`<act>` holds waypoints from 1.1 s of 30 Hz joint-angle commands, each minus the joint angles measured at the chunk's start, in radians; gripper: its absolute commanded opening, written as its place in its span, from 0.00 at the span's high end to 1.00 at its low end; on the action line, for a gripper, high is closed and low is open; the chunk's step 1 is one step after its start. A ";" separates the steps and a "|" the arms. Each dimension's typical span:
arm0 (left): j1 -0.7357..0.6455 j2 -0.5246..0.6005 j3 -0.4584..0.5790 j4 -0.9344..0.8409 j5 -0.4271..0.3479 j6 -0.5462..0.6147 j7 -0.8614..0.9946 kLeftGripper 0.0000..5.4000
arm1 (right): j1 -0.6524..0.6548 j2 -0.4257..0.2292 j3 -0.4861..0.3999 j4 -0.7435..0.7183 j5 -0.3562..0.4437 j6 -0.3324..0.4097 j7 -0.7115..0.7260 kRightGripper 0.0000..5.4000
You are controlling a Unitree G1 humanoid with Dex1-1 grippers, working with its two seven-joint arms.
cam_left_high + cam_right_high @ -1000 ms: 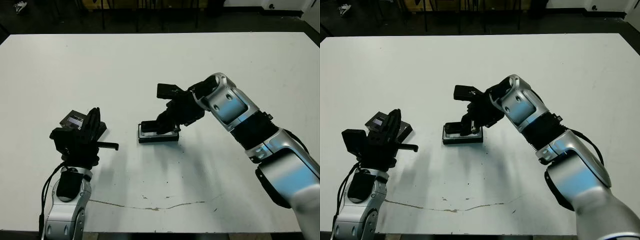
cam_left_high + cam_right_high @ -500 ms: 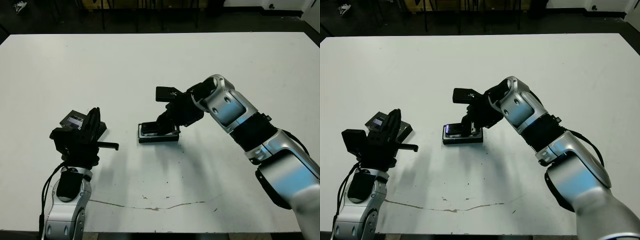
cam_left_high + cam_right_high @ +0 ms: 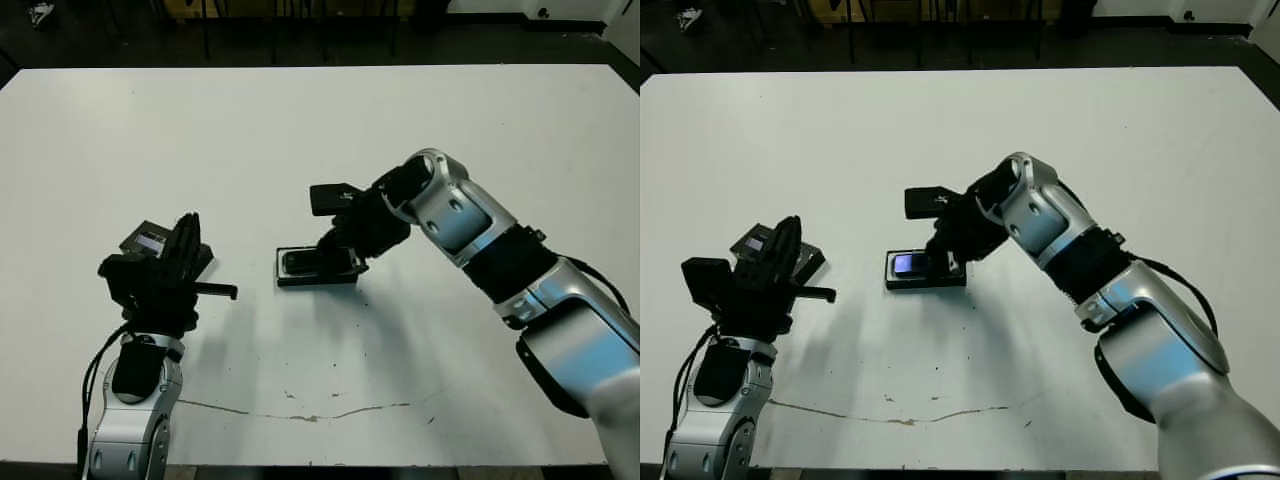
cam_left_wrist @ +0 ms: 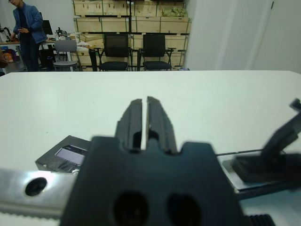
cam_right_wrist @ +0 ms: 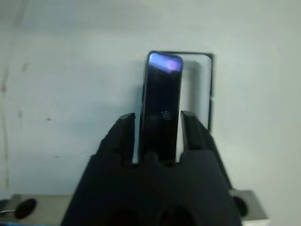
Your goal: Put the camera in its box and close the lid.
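The slim black camera lies lengthwise between the fingers of my right gripper, which is opening to let it go. It is low over the box, a black tray whose white lining shows along one side of the camera. A bluish glint sits on the camera's far end. My right gripper reaches the box from the right. The lid, a flat black slab, rests at the left, just behind my left gripper, which is shut and holds nothing. The lid also shows beside those fingers.
A thin brown crack line runs across the white table near its front edge. Beyond the table's far edge are chairs, stacked crates and a person at the back left.
My right gripper has tipped the camera flatter and lower onto the box, and its top now catches a bluish reflection. The left arm and the lid have stayed put.
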 commanded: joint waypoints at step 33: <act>0.019 0.000 -0.017 0.005 0.013 0.003 0.014 1.00 | 0.266 -0.126 -0.401 -0.364 0.171 0.062 -0.318 0.18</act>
